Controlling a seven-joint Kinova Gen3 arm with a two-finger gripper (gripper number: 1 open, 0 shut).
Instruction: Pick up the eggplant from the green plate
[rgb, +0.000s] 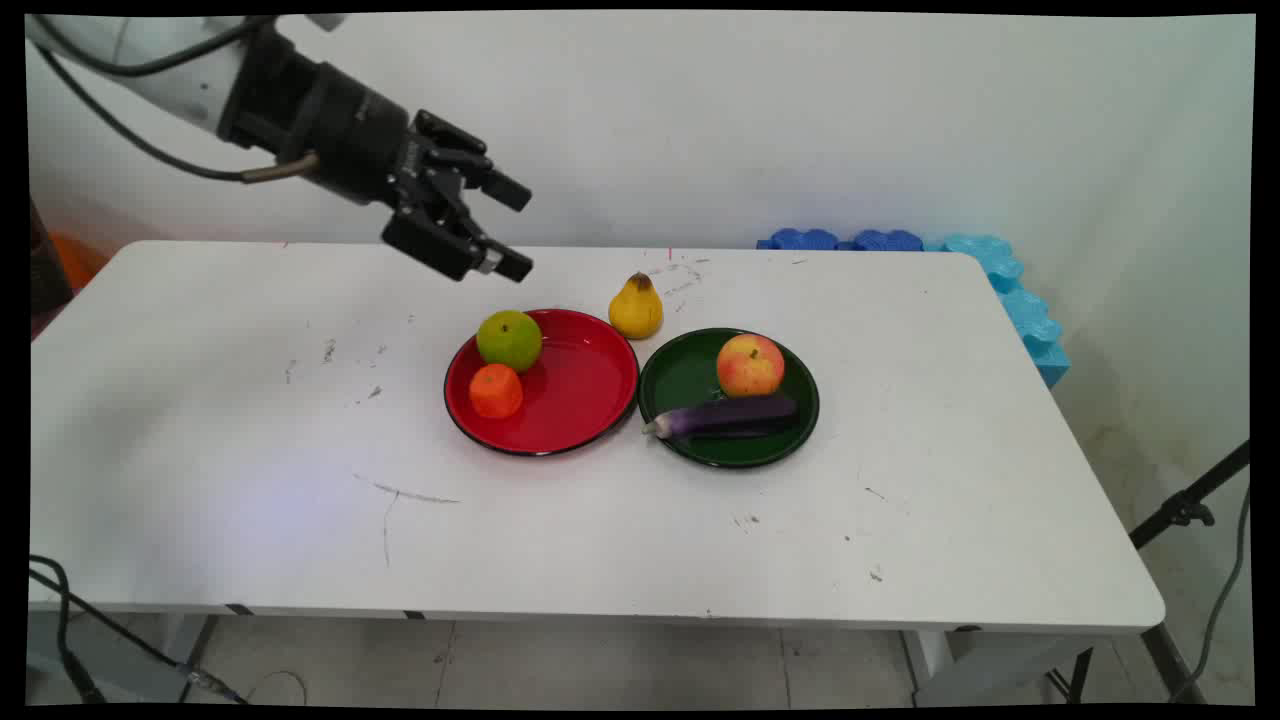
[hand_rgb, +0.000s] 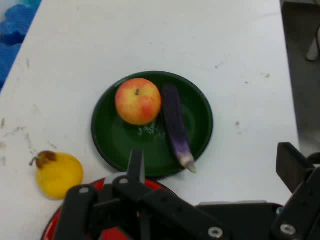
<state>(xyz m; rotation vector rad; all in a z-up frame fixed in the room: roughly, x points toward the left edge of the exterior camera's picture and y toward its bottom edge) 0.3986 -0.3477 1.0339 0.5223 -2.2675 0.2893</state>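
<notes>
Gripper (rgb: 510, 228) spread wide, empty, above red plate (rgb: 585, 385). Lime (rgb: 509, 340), orange (rgb: 496, 391) inside. Apple (hand_rgb: 138, 100), eggplant (hand_rgb: 175, 125) on green plate (hand_rgb: 200, 117); pear (rgb: 636, 308) beside.

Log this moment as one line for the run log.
gripper: open, empty, raised beyond red plate | red plate: green fruit, orange | green plate: apple, eggplant | pear: on table

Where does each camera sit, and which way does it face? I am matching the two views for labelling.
Main view: fixed above the white table's near side, facing the back wall; the arm and open black gripper show.
Hand view: on the hand, looking down along the gripper; linkage and fingers show.
Shared: round green plate, red-yellow apple, purple eggplant, yellow pear.
</notes>
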